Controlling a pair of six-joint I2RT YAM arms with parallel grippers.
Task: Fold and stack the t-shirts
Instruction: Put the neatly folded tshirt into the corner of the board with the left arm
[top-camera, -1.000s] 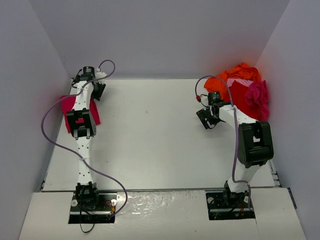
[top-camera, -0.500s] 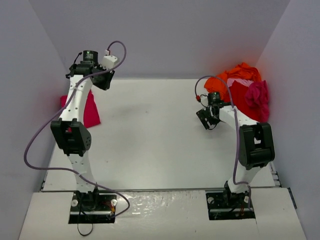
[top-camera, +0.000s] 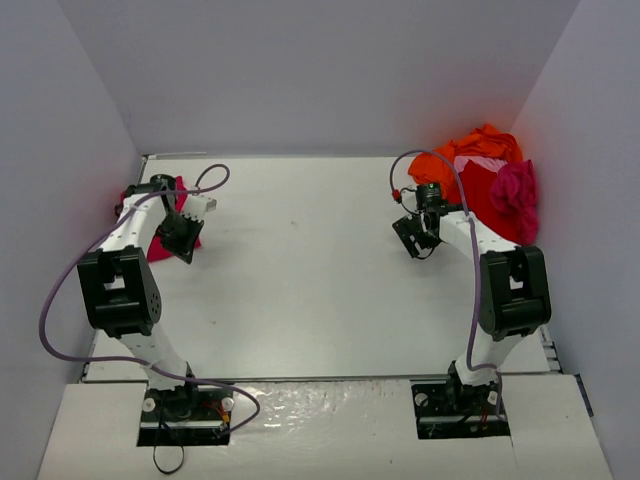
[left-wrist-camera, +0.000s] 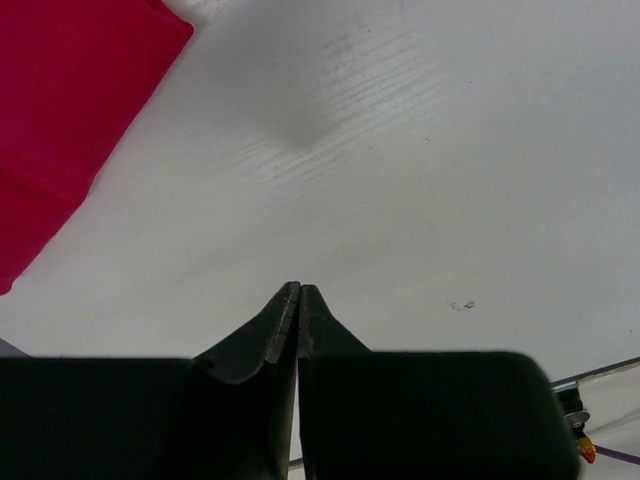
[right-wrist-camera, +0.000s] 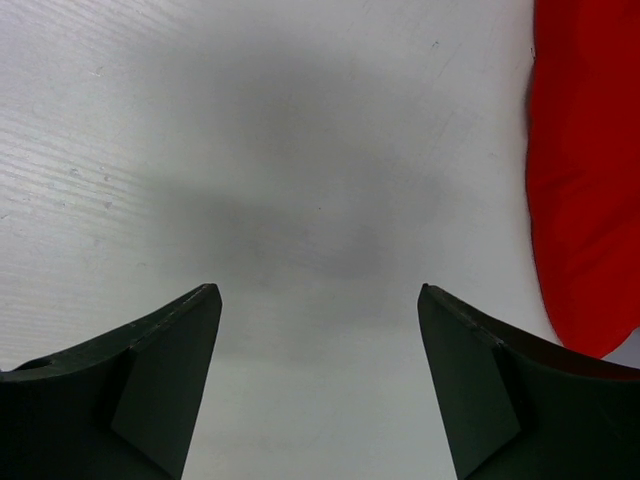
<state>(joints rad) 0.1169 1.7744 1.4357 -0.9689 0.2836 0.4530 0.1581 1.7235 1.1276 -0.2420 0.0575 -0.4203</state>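
A folded crimson t-shirt (top-camera: 160, 222) lies flat at the table's left edge, and the left wrist view shows it at the upper left (left-wrist-camera: 60, 110). My left gripper (top-camera: 178, 245) hovers just right of it, its jaws (left-wrist-camera: 298, 288) shut on nothing over bare table. A loose pile of t-shirts sits at the back right: orange (top-camera: 470, 150), pale pink (top-camera: 482, 166), red (top-camera: 480, 198) and magenta (top-camera: 516, 195). My right gripper (top-camera: 415, 240) stands open just left of that pile with nothing between its fingers (right-wrist-camera: 318, 290). The red cloth (right-wrist-camera: 590, 180) fills the right edge of its view.
Grey walls close in the white table (top-camera: 300, 270) at the back, left and right. Purple cables loop off both arms. Both arm bases sit on the near ledge.
My left arm has swung back from the far left corner and come down beside the folded crimson t-shirt, its jaws closing to shut. The right arm has not moved.
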